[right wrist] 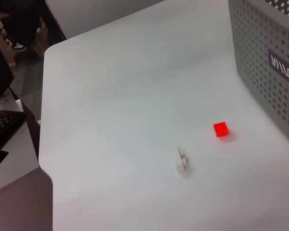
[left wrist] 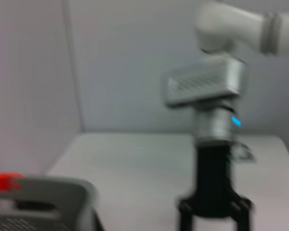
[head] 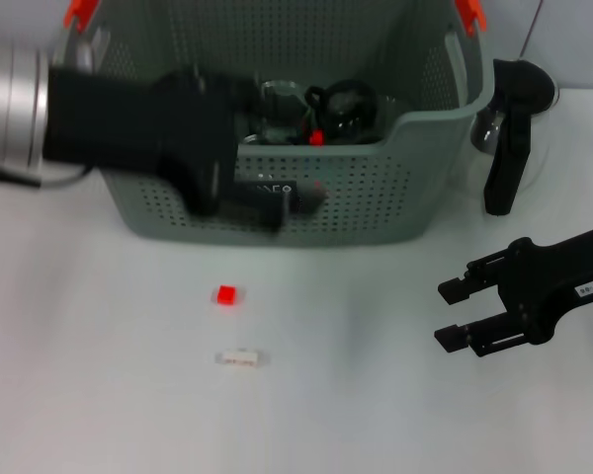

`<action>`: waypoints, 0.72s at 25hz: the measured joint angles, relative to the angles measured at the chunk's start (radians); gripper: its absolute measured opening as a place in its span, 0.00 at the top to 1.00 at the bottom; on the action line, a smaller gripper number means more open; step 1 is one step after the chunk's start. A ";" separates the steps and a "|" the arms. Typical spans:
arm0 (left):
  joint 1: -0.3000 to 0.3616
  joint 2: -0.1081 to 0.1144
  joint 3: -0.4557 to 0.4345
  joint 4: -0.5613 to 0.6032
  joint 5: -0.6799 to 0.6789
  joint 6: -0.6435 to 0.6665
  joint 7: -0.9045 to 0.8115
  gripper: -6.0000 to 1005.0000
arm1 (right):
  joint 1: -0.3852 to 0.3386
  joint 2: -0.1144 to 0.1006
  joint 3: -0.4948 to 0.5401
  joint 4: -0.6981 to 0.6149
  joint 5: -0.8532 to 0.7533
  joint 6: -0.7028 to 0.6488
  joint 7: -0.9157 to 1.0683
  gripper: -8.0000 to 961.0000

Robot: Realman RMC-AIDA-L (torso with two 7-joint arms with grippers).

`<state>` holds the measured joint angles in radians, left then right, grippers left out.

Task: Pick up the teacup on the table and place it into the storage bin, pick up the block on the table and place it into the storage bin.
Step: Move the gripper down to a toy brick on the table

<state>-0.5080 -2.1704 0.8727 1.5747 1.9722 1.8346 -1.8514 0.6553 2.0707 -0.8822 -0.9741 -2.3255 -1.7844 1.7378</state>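
Bin (head: 376,197), grey-green and perforated, found across the upper centre of the head view, orange clips (head: 79,12) at its top corners, small black label (head: 277,188) on the front wall. Dark items noted inside, near the middle; possibly a cup (head: 348,104) among them, but too blurred to confirm. Small red spot also seen inside, unidentified.

Block (head: 225,294), small and red, located on the white table (head: 99,375) just below the bin's front wall, clear of it. Small pale piece (head: 239,358) lying a little lower, apart from the block. Both confirmed in the right wrist view: block (right wrist: 220,129) near the bin's wall (right wrist: 269,72), pale piece (right wrist: 182,160) beside it.

Left gripper (head: 247,193) seen in the upper left of the head view, blurred, over the bin's front edge; opening could not be judged, nor anything held.

Right gripper (head: 455,314) placed at the lower right of the head view, above the table, fingers spread apart, nothing between them.

Clear jug with black lid and handle observed at the upper right, beside the bin.
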 joint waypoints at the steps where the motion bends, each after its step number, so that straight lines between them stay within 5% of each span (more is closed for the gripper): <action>1: 0.058 -0.002 0.066 0.042 0.002 0.025 0.032 0.14 | -0.001 0.000 0.000 0.000 0.000 0.003 0.001 0.31; 8: 0.126 -0.007 0.173 0.039 0.088 0.047 0.098 0.14 | 0.004 0.002 0.000 0.013 0.002 0.024 0.003 0.31; 18: 0.031 0.001 0.271 -0.227 0.309 -0.056 0.153 0.14 | 0.015 0.003 0.000 0.040 0.005 0.049 0.008 0.31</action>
<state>-0.4766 -2.1690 1.1439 1.3474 2.2812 1.7782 -1.6979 0.6701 2.0740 -0.8822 -0.9345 -2.3204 -1.7350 1.7462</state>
